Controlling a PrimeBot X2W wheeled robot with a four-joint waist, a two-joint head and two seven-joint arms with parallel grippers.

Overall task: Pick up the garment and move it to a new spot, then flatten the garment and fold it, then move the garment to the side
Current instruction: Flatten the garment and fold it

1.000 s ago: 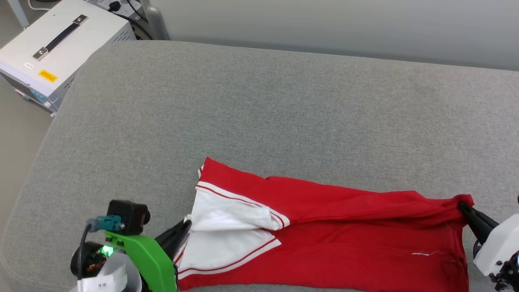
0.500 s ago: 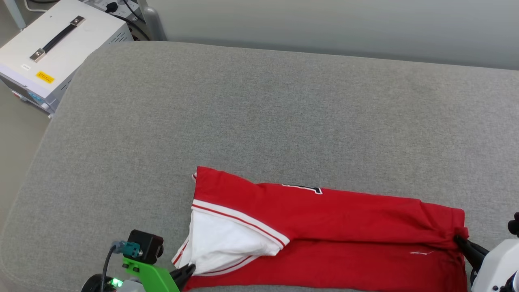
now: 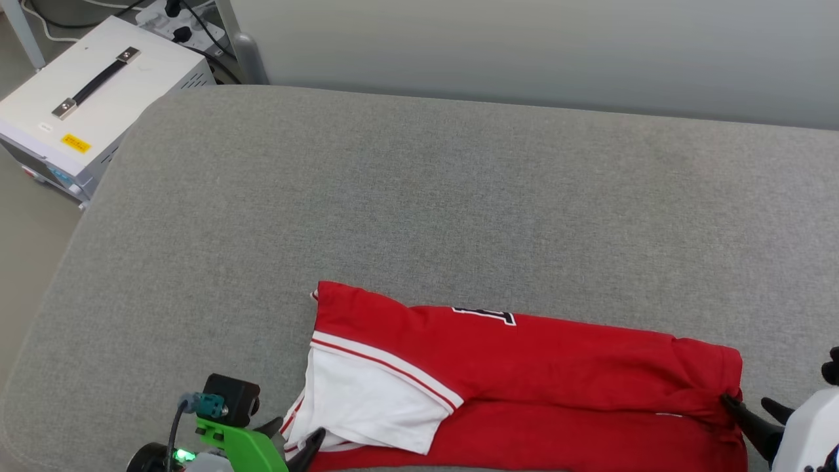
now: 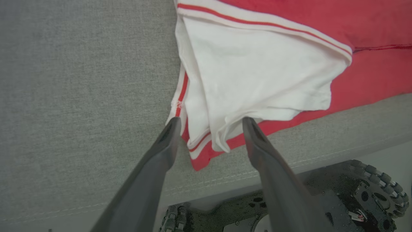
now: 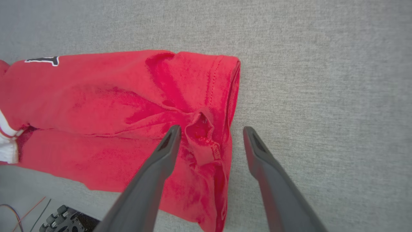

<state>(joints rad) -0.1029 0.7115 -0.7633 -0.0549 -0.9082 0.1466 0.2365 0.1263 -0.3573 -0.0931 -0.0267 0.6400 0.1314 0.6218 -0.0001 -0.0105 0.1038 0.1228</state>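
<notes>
1. Since half a second ago both have let go: the left gripper (image 4: 210,120) and the right gripper (image 5: 211,128) stand released, fingers spread.
2. The garment (image 3: 557,367) lies folded lengthwise on the grey cushion (image 3: 393,196) at 6 o'clock in the head view, with the sleeve at 7 and the hem at 4.

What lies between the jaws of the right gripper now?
A bunched red fold of the garment, on the grey cushion; the right gripper stands open around it, seen in the right wrist view.
</notes>
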